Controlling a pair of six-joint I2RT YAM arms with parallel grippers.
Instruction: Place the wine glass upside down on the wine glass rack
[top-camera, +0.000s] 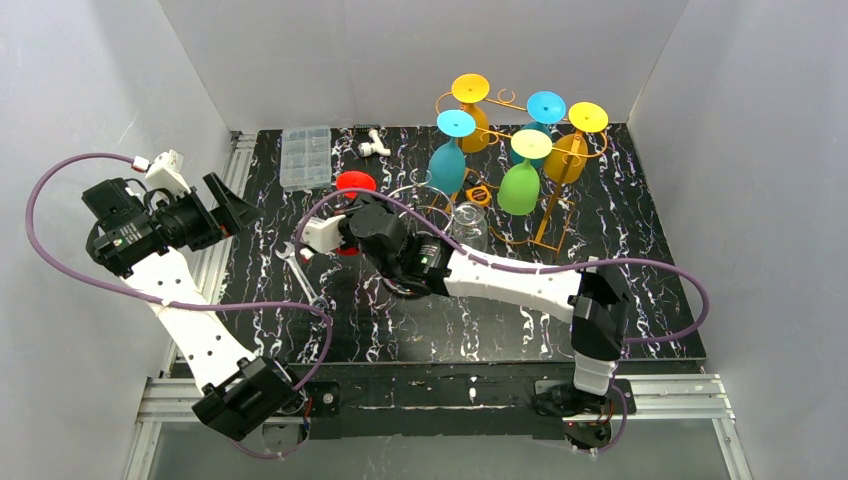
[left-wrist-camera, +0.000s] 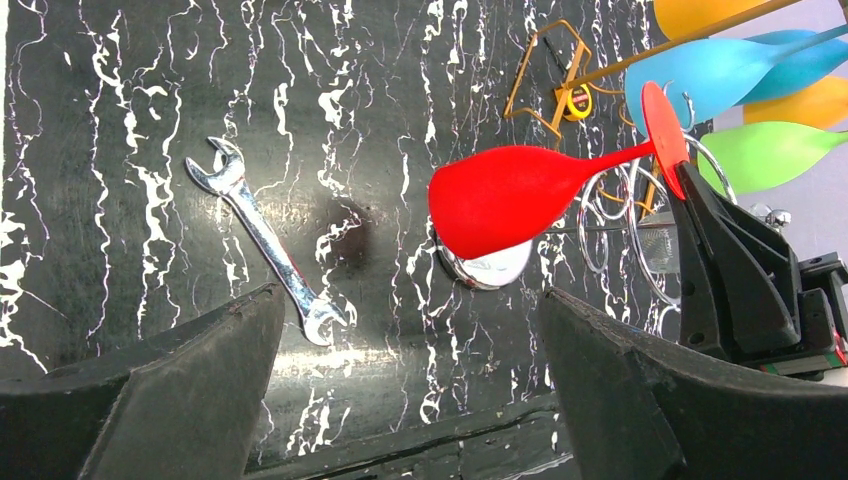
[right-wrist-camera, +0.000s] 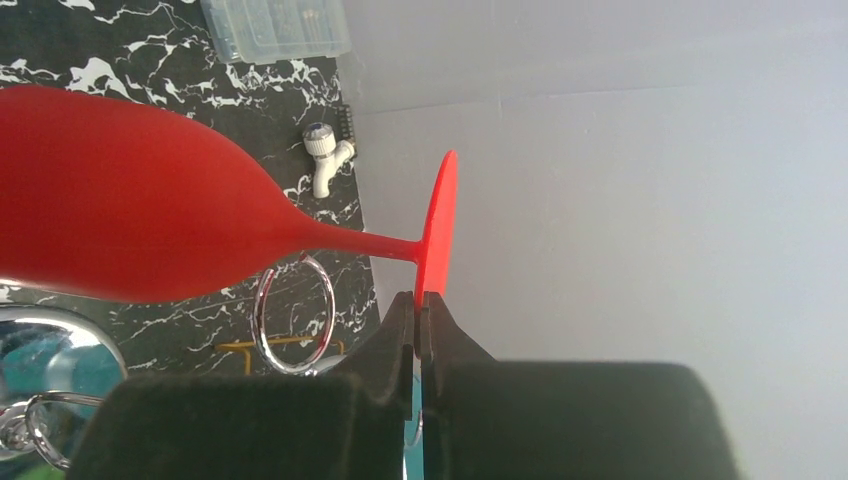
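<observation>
The red wine glass (top-camera: 355, 184) hangs upside down above the table, foot disc on top and bowl (left-wrist-camera: 505, 200) below. My right gripper (right-wrist-camera: 420, 305) is shut on the rim of its thin red foot (right-wrist-camera: 437, 225) and hides most of the bowl in the top view (top-camera: 350, 208). A gold wire wine glass rack (top-camera: 548, 215) at the back right holds several coloured glasses upside down. A chrome ring rack (top-camera: 432, 195) stands between it and the red glass. My left gripper (top-camera: 225, 205) is wide open at the table's left edge, its fingers (left-wrist-camera: 190, 370) apart from everything.
A steel wrench (left-wrist-camera: 265, 240) lies on the black marbled table left of the red glass. A clear plastic box (top-camera: 305, 155) and a white tap fitting (top-camera: 373, 145) sit at the back. A yellow tape measure (top-camera: 478, 195) lies by the gold rack. Grey walls enclose three sides.
</observation>
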